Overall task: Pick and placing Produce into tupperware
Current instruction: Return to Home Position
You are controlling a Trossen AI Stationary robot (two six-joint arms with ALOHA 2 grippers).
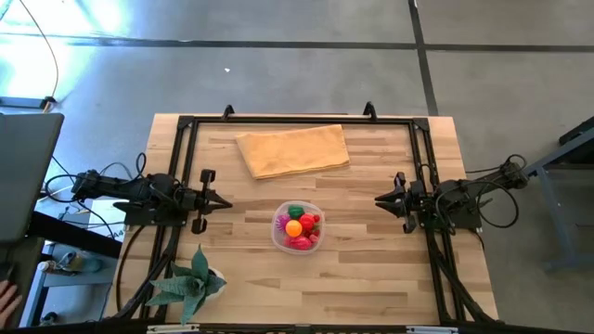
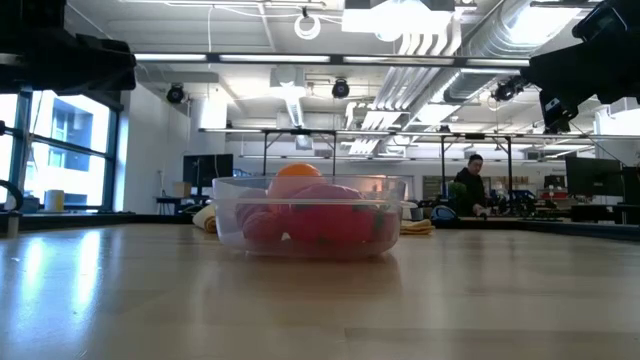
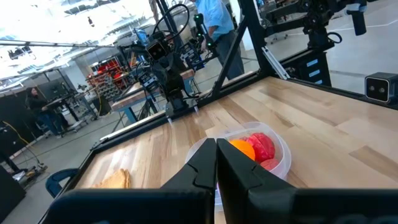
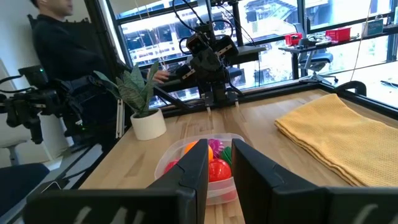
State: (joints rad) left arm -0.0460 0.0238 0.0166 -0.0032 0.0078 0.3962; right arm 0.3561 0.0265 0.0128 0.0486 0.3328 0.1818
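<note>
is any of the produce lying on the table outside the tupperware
No, the high view shows all the produce inside the tupperware, with only the cloth and plant elsewhere on the table.

Bare table (image 1: 371, 274) is left open on both sides of the tupperware (image 1: 297, 225) standing mid-table. The far edge is taken by a tan folded cloth (image 1: 293, 149), the near left corner by a potted plant (image 1: 192, 281).

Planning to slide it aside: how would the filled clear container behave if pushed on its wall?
The tupperware looks thin-walled, so probably flexes slightly. Wide and low on the smooth table, it should slide, not tip. The rounded produce may shift.
</note>
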